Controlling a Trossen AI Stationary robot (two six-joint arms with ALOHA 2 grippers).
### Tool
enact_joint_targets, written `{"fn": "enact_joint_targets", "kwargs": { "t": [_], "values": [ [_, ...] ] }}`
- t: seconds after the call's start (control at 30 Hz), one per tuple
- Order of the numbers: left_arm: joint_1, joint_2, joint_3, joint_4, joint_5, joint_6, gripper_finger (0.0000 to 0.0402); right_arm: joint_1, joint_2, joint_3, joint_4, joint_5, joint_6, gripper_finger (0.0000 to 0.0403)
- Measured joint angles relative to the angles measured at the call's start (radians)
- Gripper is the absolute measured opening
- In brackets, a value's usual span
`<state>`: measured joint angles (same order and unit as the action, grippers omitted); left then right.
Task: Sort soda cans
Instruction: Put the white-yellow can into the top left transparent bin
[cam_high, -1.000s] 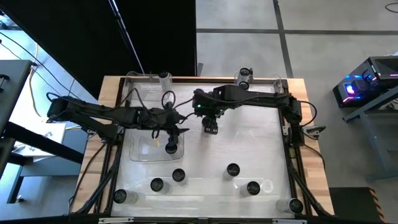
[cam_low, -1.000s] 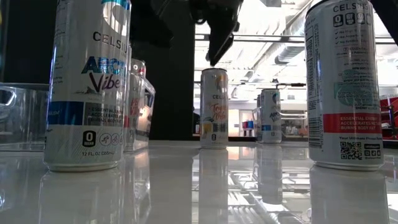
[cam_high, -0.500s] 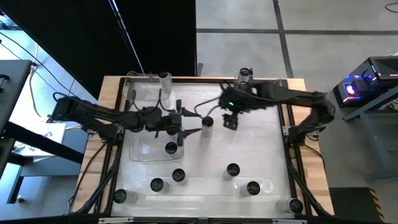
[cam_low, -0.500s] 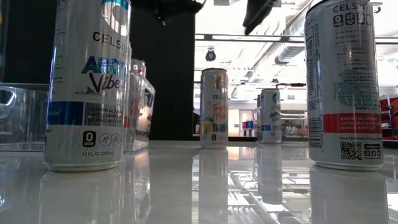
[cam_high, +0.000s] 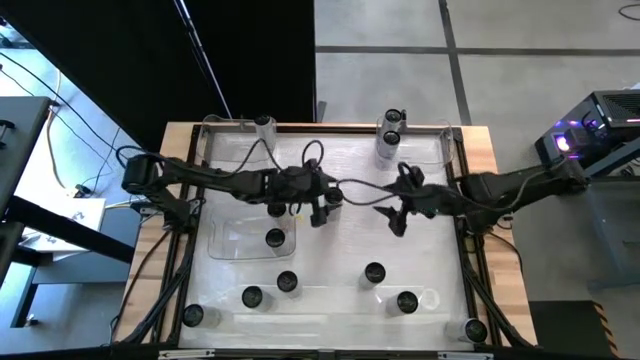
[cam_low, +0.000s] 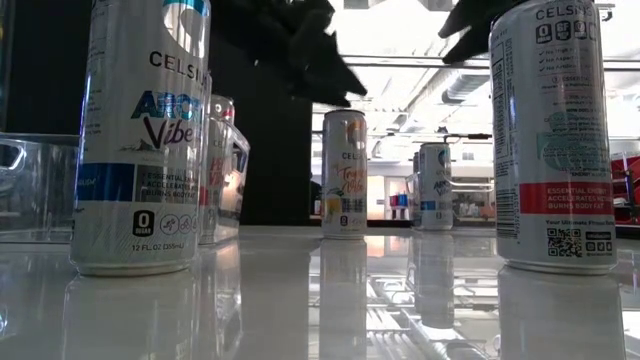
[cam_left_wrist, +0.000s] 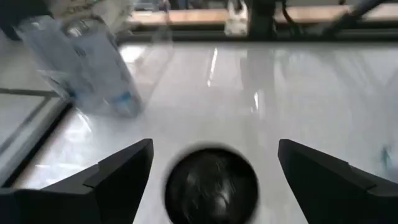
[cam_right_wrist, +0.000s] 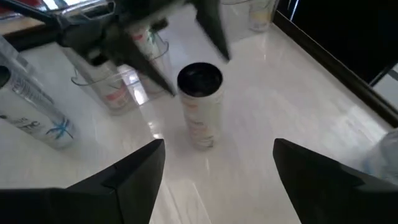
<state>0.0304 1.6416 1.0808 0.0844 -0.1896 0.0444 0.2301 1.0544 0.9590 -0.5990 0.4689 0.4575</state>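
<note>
Several silvery soda cans with dark tops stand about the white table. One soda can (cam_high: 333, 197) stands alone mid-table, also seen in the low view (cam_low: 344, 175). My left gripper (cam_high: 320, 210) hangs open just above it: in the left wrist view its fingers (cam_left_wrist: 211, 149) stand either side of the can's dark top (cam_left_wrist: 211, 186) without touching. My right gripper (cam_high: 396, 222) is open, raised, to the right of that can (cam_right_wrist: 200, 106). Another can (cam_high: 275, 238) stands in a clear tray (cam_high: 225, 245).
Loose cans stand near the near edge (cam_high: 287, 282), (cam_high: 374, 272), (cam_high: 407, 301) and at the corners (cam_high: 193, 316), (cam_high: 474, 330). Three more stand at the far edge (cam_high: 390, 137). Clear trays line the far edge (cam_high: 225, 140). Two big cans (cam_low: 140, 140), (cam_low: 550, 140) stand close to the low camera.
My right gripper has risen off the mid-table can and drawn back toward the table's right edge; the can has stayed standing. My left gripper has moved from above the clear tray toward the right and now hangs over that can.
</note>
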Motion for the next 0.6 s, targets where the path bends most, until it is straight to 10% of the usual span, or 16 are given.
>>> {"fn": "enact_joint_targets", "kwargs": {
  "t": [0.6],
  "values": [
    [0.003,0.084,0.017,-0.030,-0.018,-0.052,0.0342,0.149,-0.031,-0.221,0.343,0.079,0.043,0.0296]
  ]
}}
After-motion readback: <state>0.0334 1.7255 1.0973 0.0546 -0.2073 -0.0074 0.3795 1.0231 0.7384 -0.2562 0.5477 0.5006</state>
